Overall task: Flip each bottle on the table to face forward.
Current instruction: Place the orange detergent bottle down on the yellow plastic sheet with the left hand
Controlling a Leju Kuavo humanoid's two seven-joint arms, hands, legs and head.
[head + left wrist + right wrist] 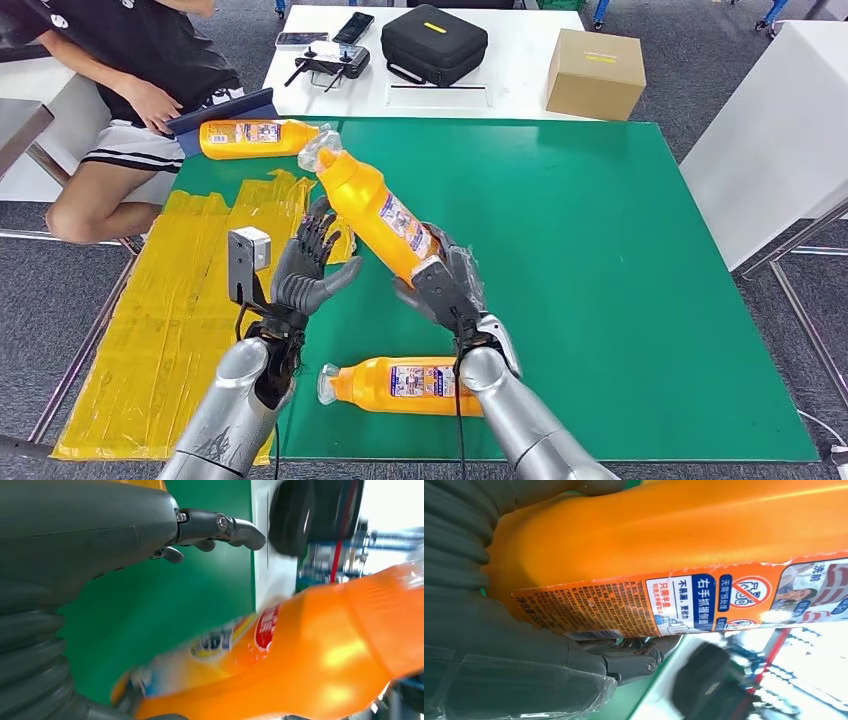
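Note:
My right hand (447,282) grips the base of an orange bottle (376,212) and holds it tilted above the green table, its clear wrapped cap pointing up and to the far left. The right wrist view shows this bottle (684,535) close up with its label facing the camera. My left hand (305,265) is raised just left of the bottle, fingers spread, holding nothing; its fingers (220,527) appear apart from the bottle (310,660). A second orange bottle (400,385) lies on its side near the front edge. A third (255,138) lies at the far left corner.
A person (130,80) sits at the far left with a hand on a tablet (225,110). Yellow sheeting (170,320) covers the table's left part. Behind, a white table holds a black case (433,42), a cardboard box (595,72) and a controller (330,62). The green mat (620,280) stretches right.

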